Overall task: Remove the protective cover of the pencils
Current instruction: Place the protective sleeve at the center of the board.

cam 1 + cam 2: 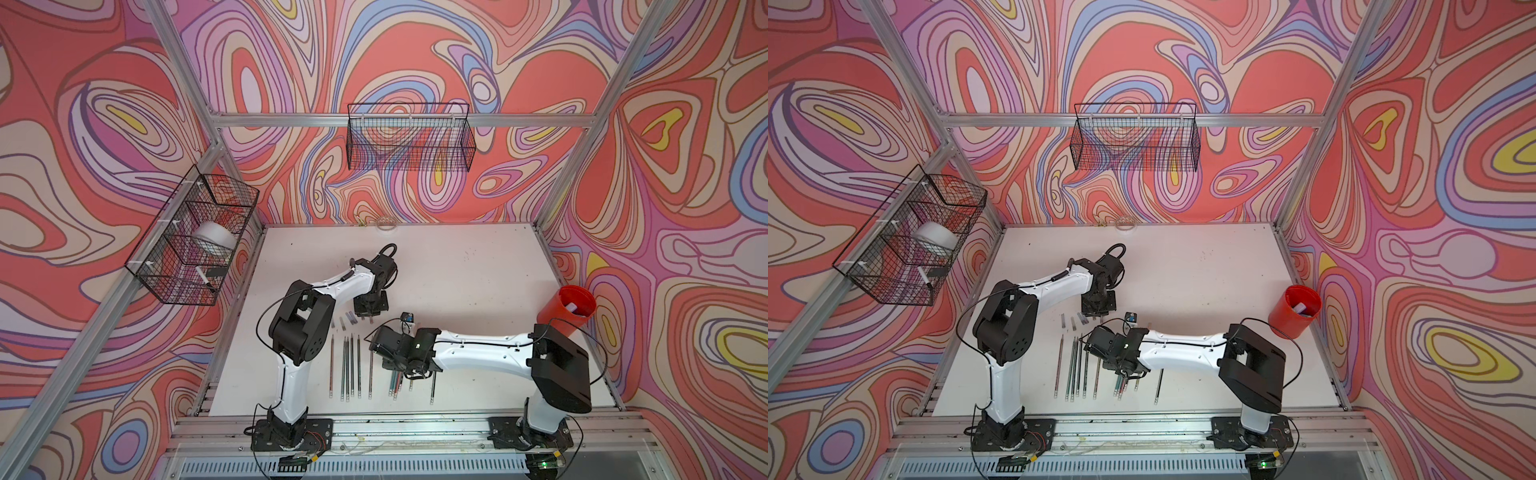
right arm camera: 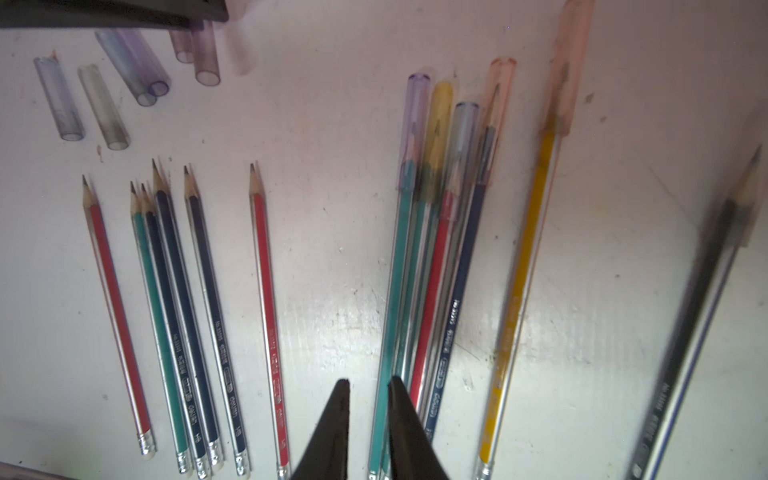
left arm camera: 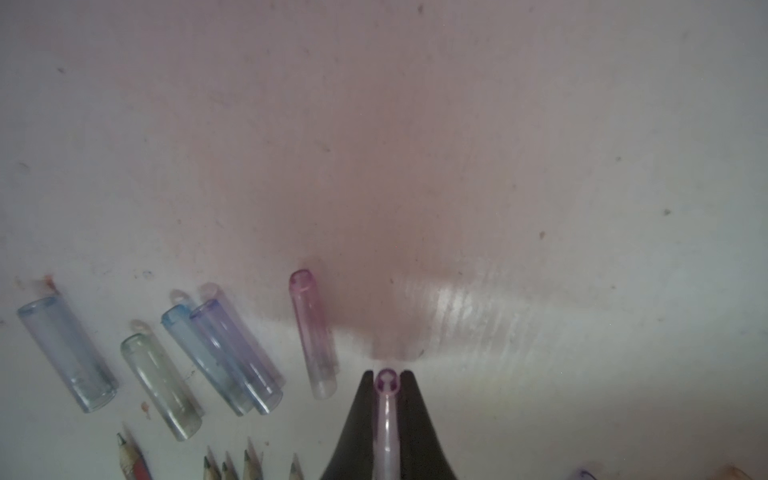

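**A:** Left pincer (image 3: 386, 377) — clamped tight on a lilac cover (image 3: 385, 419). Translucent plastic tube, round ringed end.

**B:** Around it?

**A:** Five loose covers (image 3: 312, 332) lying flat on the scuffed white surface (image 3: 540, 145): pink, violet, blue, greenish, grey-blue. All glossy and hollow.

**B:** Right pincer (image 2: 368, 384)?

**A:** Narrow gap. Black tapered fingers sit astride a teal pencil (image 2: 392, 316), with no pinch visible. That pencil lies in a capped bundle (image 2: 440, 232). Six bare pencils (image 2: 266, 311) — sharpened wood cones, metal ferrules — lie in a row nearby.
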Robot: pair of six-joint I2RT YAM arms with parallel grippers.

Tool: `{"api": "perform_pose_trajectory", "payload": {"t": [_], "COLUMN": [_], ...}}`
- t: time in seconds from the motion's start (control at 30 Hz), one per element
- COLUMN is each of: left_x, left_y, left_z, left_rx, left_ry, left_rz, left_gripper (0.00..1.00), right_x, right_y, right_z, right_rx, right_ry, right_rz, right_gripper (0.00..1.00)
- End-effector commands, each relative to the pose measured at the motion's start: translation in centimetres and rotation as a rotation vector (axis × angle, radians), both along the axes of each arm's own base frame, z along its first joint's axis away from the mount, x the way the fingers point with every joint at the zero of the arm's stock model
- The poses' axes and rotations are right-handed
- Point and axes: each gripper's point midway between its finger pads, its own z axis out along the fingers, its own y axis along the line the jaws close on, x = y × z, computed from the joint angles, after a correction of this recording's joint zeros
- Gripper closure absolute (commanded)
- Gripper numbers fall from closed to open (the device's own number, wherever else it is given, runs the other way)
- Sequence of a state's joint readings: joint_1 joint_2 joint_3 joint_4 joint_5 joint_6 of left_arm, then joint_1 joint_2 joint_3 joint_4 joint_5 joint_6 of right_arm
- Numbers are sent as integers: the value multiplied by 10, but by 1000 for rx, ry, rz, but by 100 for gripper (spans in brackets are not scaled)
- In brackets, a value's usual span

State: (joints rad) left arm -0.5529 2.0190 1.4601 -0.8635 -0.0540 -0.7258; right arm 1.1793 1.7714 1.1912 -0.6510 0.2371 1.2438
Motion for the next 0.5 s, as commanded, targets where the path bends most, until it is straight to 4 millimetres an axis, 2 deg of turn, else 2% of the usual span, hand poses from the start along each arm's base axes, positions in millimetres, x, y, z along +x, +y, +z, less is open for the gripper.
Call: {"api": "perform_pose_trajectory", "payload": {"t": [0.0,0.1,0.3,0.47], "left_x": [-5,-4,-4,-4], "left_y": [7,6,6,5], "left_z": [-1,-2,-1,0], "left_rx": [51,50,49,45], "left_ry": [24,28,24,21], "left_rz": [-15,-17,-16,-17], "left_gripper": [91,88,76,73], "right_x": [2,3,6,9], "right_y": [0,-2,-6,-8], "right_z": [-11,-15,-19,-22], "right_rx": [-25,-33,-43,-46], "right_ry": [30,40,60,67], "right_rz": [-11,-14,-35,-40], "right_gripper": [81,82,82,83]}}
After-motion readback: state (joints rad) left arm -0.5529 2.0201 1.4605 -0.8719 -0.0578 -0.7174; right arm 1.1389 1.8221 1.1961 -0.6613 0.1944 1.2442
